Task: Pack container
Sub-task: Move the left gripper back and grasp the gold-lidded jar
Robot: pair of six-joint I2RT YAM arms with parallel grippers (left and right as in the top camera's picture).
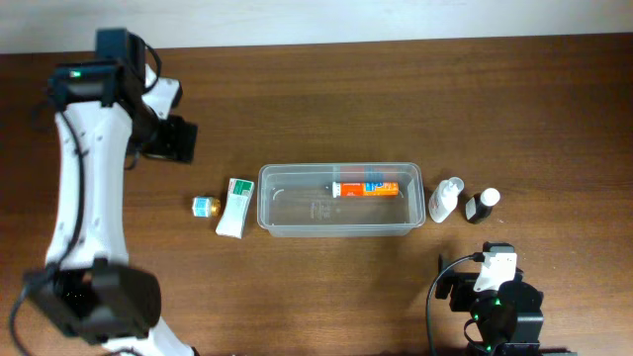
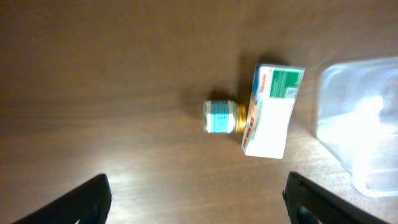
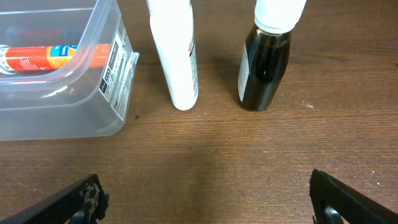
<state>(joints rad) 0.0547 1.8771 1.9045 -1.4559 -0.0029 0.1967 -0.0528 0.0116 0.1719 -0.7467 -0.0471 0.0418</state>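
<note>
Wooden table [image 1: 326, 89] shows beneath the left gripper [image 2: 198, 198] and right gripper [image 3: 208, 199], each with fingers wide apart (empty, touching nothing), near the container [image 1: 297, 210].

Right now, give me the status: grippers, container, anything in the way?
Left gripper open, right gripper open. Container holds one orange tube. Small jar, box, white bottle, dark bottle outside it. Nothing blocking.
</note>
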